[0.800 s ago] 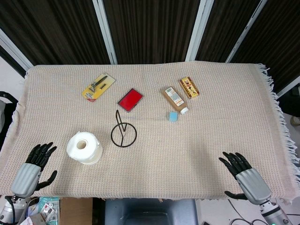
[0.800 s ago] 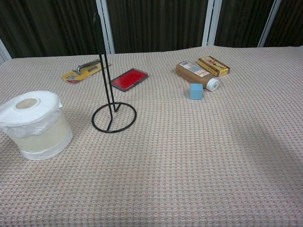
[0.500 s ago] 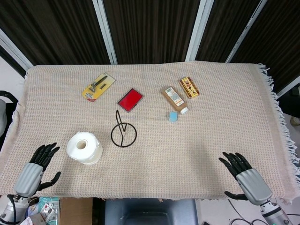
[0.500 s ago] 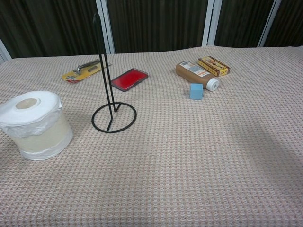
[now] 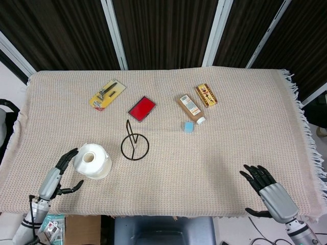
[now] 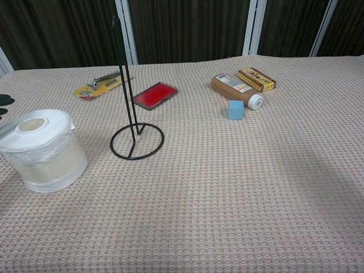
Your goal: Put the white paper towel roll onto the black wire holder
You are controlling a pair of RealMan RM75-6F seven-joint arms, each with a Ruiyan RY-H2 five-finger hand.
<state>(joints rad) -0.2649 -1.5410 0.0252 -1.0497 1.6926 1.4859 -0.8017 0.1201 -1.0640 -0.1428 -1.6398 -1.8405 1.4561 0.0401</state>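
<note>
The paper towel roll (image 5: 92,161) is seen standing on end on the tablecloth (image 5: 214,148), near the front left edge, its hollow core facing up, which suits a drop over a post; in the chest view a loose plastic wrap appears around its lower part. The wire holder (image 5: 134,143) is set just to the right of the roll and a little further back, not touching it, with its ring base flat on the cloth and its thin post upright. The left hand (image 5: 59,174) is held just beside the roll on its left, fingers spread and thumb apart, nothing grasped; whether the fingertips touch the roll cannot be told. The placement is judged to be a reach for a side grasp. The right hand (image 5: 270,193) is kept well apart at the front right edge, fingers spread, nothing held. Further back are noted a red tray (image 5: 142,108), a yellow card with a tool (image 5: 107,94), a brown bottle (image 5: 190,108) lying on its side, a small blue block (image 5: 189,127) just beside the bottle cap, and a small box (image 5: 206,95). None of these lies between roll and holder. The tall post is judged the main obstacle: the roll must be lifted above its tip before being lowered, and the light base may be tipped if struck.
</note>
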